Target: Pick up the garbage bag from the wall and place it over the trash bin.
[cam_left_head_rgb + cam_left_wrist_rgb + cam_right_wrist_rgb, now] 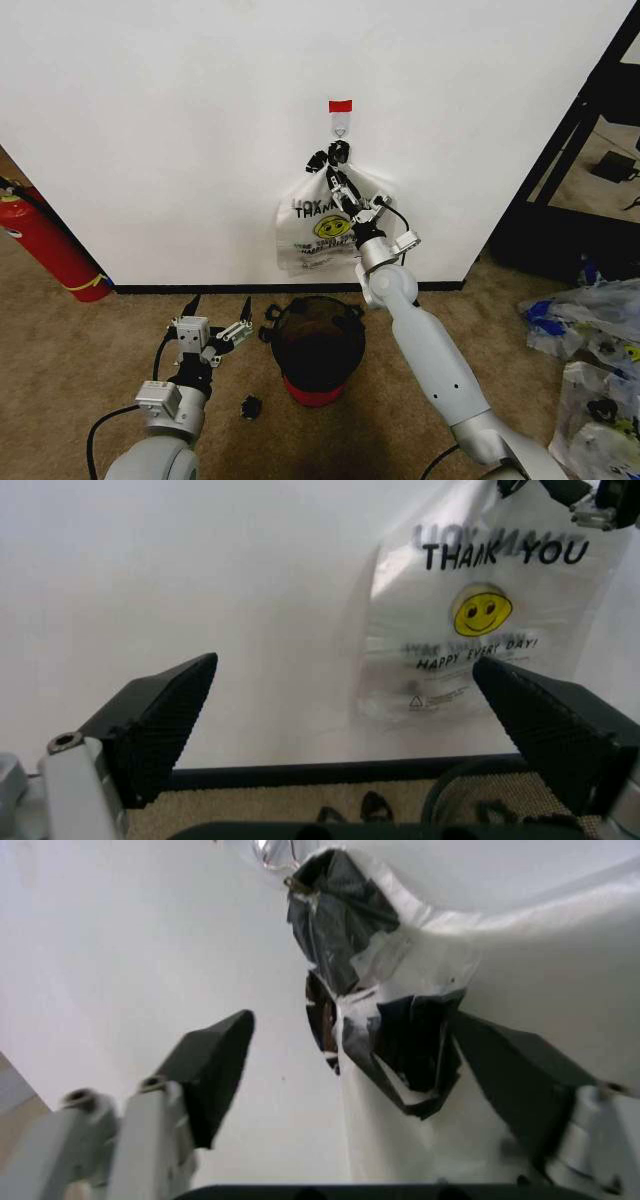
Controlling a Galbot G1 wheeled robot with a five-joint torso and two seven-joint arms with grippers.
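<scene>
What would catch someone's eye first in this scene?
Most striking is the garbage bag with its yellow smiley, hanging from a hook under red tape on the wall. The right gripper, open, reaches up at its black handles. Below stands the trash bin on carpet, the open left gripper beside it.

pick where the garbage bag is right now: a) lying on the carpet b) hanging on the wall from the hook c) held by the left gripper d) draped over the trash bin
b: the garbage bag hangs flat on the wall from the hook under the red tape, with the right gripper raised to its handles, fingers open around them, while the trash bin stands on the carpet below and the left gripper is low and open.
</scene>
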